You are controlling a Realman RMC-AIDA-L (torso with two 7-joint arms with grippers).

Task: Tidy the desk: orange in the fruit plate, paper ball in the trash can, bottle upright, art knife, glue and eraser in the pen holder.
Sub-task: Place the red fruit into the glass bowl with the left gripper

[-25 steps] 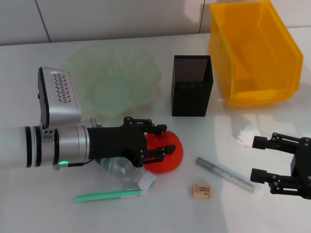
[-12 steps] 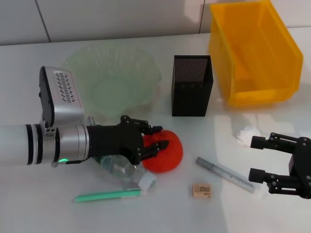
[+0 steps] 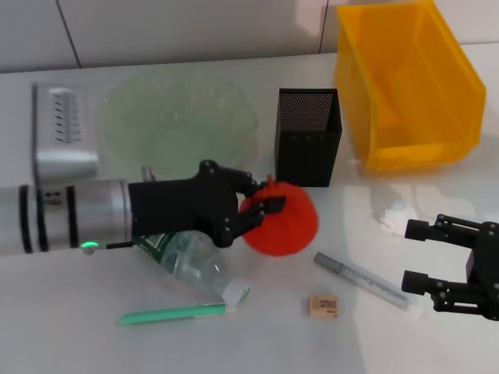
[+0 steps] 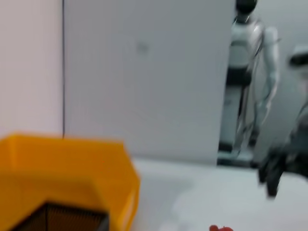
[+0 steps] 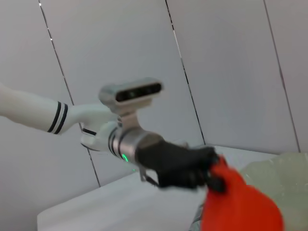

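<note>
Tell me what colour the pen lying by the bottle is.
Mint green pen, lying beside the tipped bottle; clearest in the head view.

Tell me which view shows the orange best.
The head view: the whole orange shows, gripped by the left hand beside the pen holder. The right wrist view shows it cropped at the frame edge; the left wrist view shows only a sliver.

Left gripper (image 3: 261,209) clamped; right gripper (image 3: 411,255) agape

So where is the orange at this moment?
Head view: the orange is gripped in the left pincer, just in front of the pen holder and right of the lying bottle.
</note>
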